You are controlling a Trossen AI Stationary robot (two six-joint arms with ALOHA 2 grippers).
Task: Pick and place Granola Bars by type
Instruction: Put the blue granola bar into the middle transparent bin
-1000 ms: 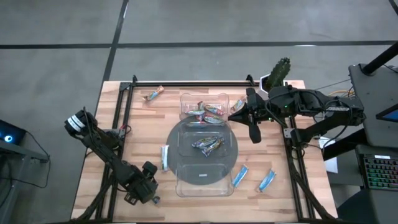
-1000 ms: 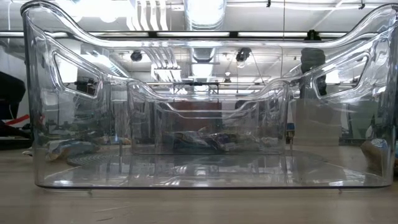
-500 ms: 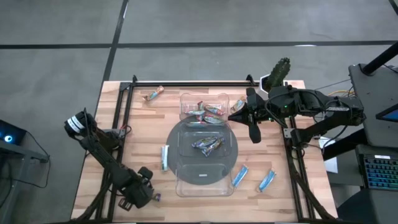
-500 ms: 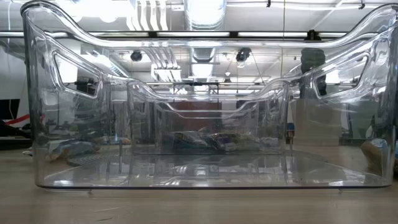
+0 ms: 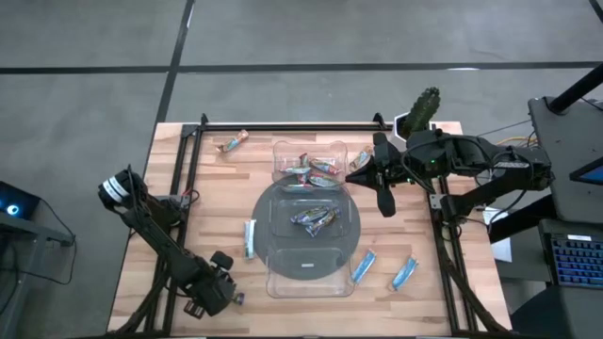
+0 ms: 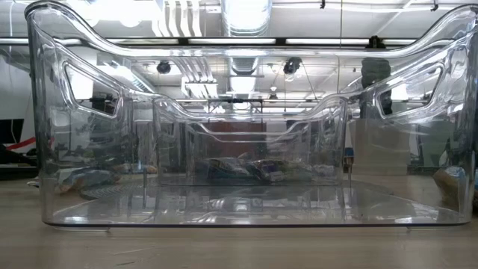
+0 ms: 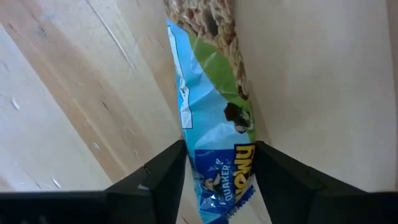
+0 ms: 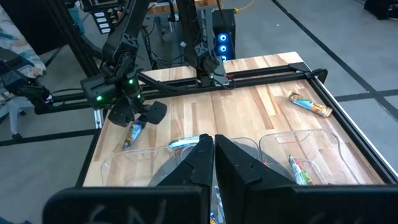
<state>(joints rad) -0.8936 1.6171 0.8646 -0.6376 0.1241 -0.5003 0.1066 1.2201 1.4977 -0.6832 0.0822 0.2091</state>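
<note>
A light blue granola bar (image 7: pixel 214 118) lies flat on the wooden table near its near left corner; the right wrist view also shows this bar (image 8: pixel 130 134). My left gripper (image 5: pixel 215 288) stands over it, pointing steeply down, closing on it. My right gripper (image 8: pixel 213 142) is shut on nothing and waits high over the far right of the table (image 5: pixel 358 177). Other granola bars lie loose: light blue ones (image 5: pixel 250 237), (image 5: pixel 365 266), (image 5: pixel 405 273) and orange-brown ones (image 5: pixel 233 142), (image 5: pixel 359 158). Dark multicoloured bars (image 5: pixel 314 218) lie in the clear tray. My left gripper is closing on the bar's two long edges (image 7: pixel 205 165) with its two fingers (image 7: pixel 163 171), close to the bar's printed end. The fingers come from above, pointing steeply down, and lie across the bar. The bar rests flat on the table.
Clear plastic tray compartments (image 5: pixel 306 273) fill the table's middle; the far one (image 5: pixel 283 151) holds several bars. In the low view the clear tray wall (image 6: pixel 89 112) fills the picture. Black frame rails (image 5: pixel 184 169) run along the table's sides. A cactus-like plant (image 5: pixel 422 108) stands at the far right.
</note>
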